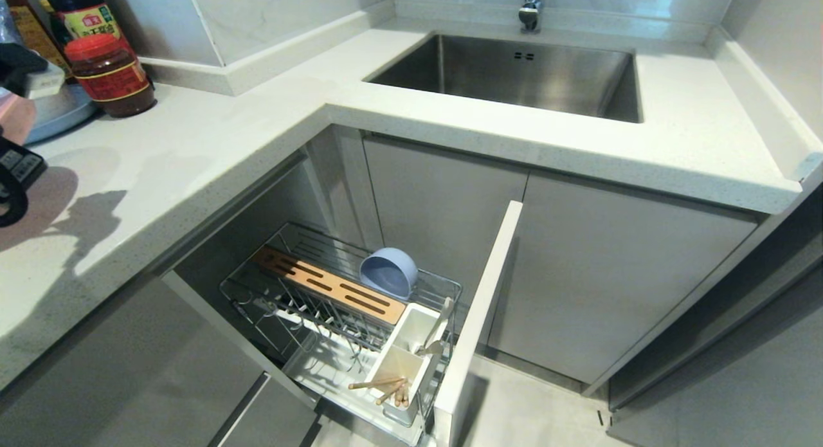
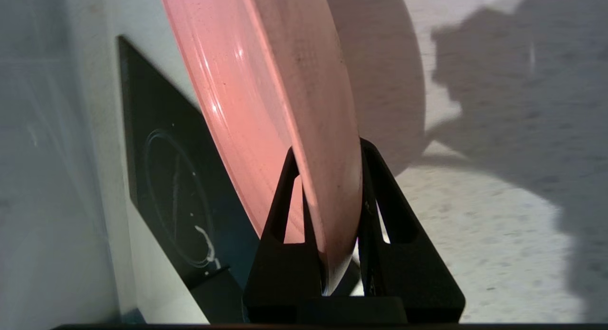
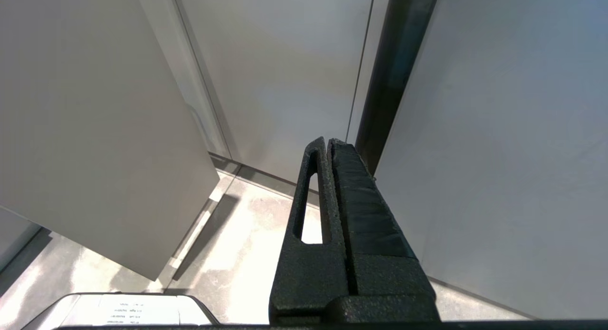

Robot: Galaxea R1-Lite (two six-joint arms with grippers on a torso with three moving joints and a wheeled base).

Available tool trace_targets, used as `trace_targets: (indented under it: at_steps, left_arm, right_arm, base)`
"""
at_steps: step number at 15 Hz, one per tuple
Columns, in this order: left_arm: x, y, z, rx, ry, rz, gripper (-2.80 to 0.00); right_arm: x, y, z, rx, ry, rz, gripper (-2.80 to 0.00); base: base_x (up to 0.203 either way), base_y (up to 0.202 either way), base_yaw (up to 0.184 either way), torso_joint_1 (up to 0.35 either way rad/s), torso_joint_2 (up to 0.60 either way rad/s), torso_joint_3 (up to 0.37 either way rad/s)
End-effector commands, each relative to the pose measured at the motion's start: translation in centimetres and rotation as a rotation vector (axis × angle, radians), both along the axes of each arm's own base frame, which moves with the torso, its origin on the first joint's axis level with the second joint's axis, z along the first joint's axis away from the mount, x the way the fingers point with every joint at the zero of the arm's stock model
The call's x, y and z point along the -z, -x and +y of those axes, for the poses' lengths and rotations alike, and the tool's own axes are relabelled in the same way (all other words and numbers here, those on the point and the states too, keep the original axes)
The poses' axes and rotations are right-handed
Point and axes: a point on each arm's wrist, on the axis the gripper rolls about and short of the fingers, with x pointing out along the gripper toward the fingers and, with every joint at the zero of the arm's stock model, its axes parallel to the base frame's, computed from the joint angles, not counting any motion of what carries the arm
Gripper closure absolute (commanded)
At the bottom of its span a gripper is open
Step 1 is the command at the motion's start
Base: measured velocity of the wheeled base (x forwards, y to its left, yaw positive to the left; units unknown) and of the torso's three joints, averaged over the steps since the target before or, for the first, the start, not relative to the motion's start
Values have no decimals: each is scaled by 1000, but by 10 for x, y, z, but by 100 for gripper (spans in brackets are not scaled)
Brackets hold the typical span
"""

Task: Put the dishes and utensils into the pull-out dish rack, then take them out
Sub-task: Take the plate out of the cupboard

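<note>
My left gripper (image 2: 327,149) is shut on the rim of the pink plate (image 2: 266,97), holding it on edge above the white counter (image 2: 498,235). In the head view the plate (image 1: 13,118) and left arm (image 1: 16,170) show only at the far left edge. The pull-out dish rack (image 1: 257,302) stands open below the counter. The blue-grey bowl (image 1: 388,272) lies on its side at the rack's back. The rack's white utensil box (image 1: 395,363) holds the wooden chopsticks (image 1: 384,387) and slim metal utensils (image 1: 440,325). My right gripper (image 3: 327,142) is shut and empty, parked low by the cabinet fronts.
A wooden slotted board (image 1: 328,285) lies across the rack. The rack's pale front panel (image 1: 479,318) juts out. A sauce jar (image 1: 110,74), bottles (image 1: 77,13) and stacked dishes (image 1: 58,109) crowd the counter's back left. A black hob (image 2: 175,192) lies beside the plate. The steel sink (image 1: 514,74) is behind.
</note>
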Motion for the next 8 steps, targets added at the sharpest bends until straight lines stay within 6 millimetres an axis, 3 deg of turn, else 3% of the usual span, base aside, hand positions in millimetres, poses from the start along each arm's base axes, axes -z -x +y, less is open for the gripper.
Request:
trace_targets:
  at_steps: [1, 5, 7, 8]
  left_arm:
    - [12, -13, -2, 11, 1, 72, 0]
    - [17, -19, -4, 16, 5, 104, 0]
    - [17, -18, -4, 18, 8, 106, -280]
    - [17, -18, -4, 19, 9, 104, -280]
  right_arm:
    - [0, 0, 0, 0, 0, 0, 0]
    - [0, 0, 0, 0, 0, 0, 0]
    - [0, 0, 0, 0, 0, 0, 0]
    - [0, 0, 0, 0, 0, 0, 0]
  base:
    - [0, 0, 0, 0, 0, 0]
    - [0, 0, 0, 0, 0, 0]
    - [0, 0, 0, 0, 0, 0]
    - [0, 0, 0, 0, 0, 0]
